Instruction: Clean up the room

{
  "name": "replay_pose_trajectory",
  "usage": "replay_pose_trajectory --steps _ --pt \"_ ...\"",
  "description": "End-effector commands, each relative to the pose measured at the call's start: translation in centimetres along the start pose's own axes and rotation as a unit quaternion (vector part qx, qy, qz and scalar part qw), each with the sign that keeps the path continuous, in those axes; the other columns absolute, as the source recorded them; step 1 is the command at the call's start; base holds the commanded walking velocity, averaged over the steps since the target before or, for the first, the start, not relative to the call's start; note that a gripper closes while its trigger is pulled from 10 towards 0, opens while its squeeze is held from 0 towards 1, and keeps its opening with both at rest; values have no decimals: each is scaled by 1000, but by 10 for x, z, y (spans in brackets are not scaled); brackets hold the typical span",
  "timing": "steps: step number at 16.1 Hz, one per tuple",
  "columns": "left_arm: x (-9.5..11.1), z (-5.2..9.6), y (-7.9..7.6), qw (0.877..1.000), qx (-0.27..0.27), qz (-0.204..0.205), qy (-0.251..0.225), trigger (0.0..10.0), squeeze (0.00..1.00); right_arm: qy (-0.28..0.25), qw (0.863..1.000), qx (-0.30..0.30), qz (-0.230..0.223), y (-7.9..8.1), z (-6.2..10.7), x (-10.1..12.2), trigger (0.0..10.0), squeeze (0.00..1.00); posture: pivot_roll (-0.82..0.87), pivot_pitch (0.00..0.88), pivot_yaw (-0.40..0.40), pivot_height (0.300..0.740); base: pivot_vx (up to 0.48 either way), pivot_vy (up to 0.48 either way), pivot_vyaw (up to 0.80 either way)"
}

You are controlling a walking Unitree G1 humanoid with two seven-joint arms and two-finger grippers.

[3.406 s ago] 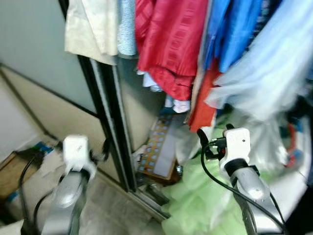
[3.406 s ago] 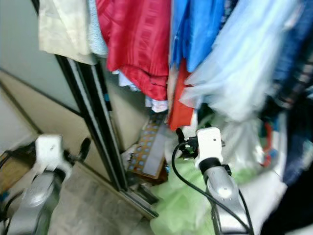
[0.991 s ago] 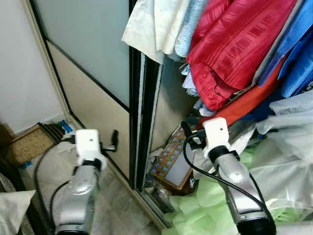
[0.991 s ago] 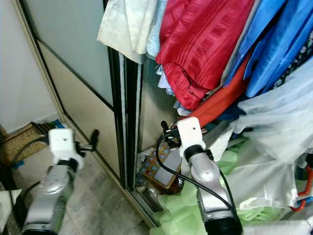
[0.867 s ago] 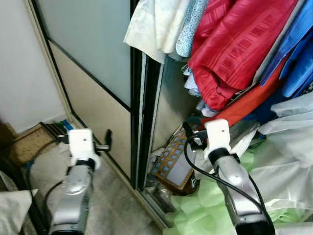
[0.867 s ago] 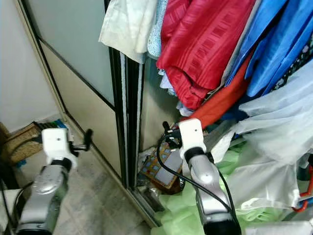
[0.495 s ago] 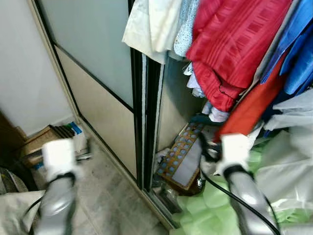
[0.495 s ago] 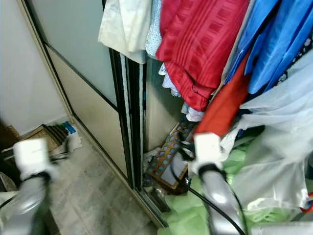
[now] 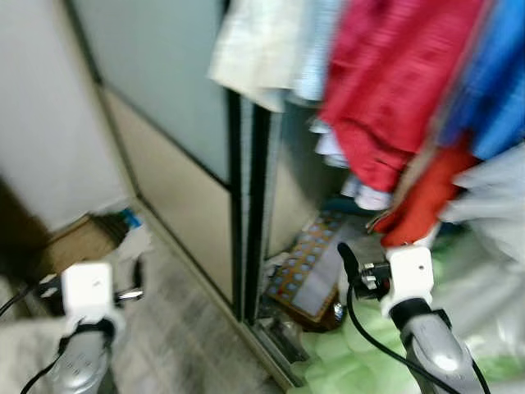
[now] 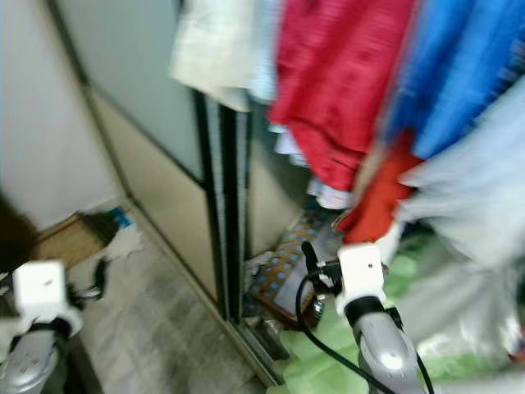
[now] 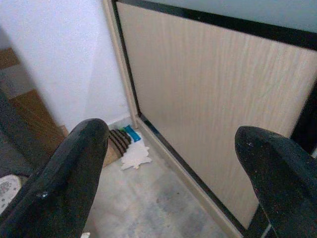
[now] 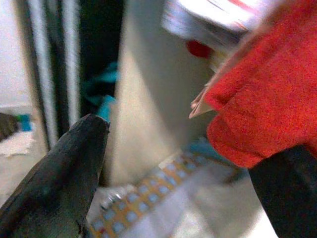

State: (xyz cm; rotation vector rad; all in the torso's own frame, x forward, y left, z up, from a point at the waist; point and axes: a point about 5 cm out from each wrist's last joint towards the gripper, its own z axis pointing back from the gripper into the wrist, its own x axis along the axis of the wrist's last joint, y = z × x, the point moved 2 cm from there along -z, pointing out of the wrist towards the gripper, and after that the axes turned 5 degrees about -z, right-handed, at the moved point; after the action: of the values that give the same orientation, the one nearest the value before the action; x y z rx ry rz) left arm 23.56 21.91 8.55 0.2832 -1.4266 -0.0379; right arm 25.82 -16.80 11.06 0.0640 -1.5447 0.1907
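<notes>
The robot faces an open wardrobe with a sliding door (image 9: 164,107) at 11 o'clock and hanging clothes: a red garment (image 9: 394,90) at 12 and blue ones (image 9: 492,90) at 2. The right gripper (image 12: 188,163), fingers spread and holding nothing, hovers at 4 o'clock just beside an orange-red cloth (image 12: 262,109), above a checkered box (image 9: 308,267) on the wardrobe floor. Pale green fabric (image 9: 353,349) lies below. The left gripper (image 11: 173,163), also spread, hangs at 8 o'clock over the floor (image 11: 148,203), near a small pile of clutter (image 9: 98,238).
</notes>
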Motion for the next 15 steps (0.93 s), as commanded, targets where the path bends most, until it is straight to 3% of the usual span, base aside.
replay_pose_trajectory --steps 1,3,7,11,13,15 --pt "1 1 -3 1000 -8 -12 4 10000 0 10 1000 0 -1 1 -2 -3 10000 0 75 0 -20 740 0 0 800" --pt "1 1 -3 1000 -6 25 10 10000 0 7 1000 6 -3 5 -3 -1 10000 0 78 0 -21 740 0 0 800" --pt "9 -8 -9 999 -12 34 0 10000 0 8 1000 17 0 11 -6 -2 10000 0 79 0 -26 740 0 0 800" --pt "11 -8 -14 999 -21 40 -6 10000 0 8 1000 11 2 8 -6 -1 10000 0 66 0 -26 740 0 0 800" --pt "6 -1 -19 996 -60 63 -1 10000 0 14 1000 8 -4 7 -3 -2 10000 0 58 0 -29 740 0 0 800" --pt "5 -2 -16 998 -50 48 0 10000 0 17 1000 8 -4 7 -1 -4 10000 0 59 0 -29 740 0 0 800"
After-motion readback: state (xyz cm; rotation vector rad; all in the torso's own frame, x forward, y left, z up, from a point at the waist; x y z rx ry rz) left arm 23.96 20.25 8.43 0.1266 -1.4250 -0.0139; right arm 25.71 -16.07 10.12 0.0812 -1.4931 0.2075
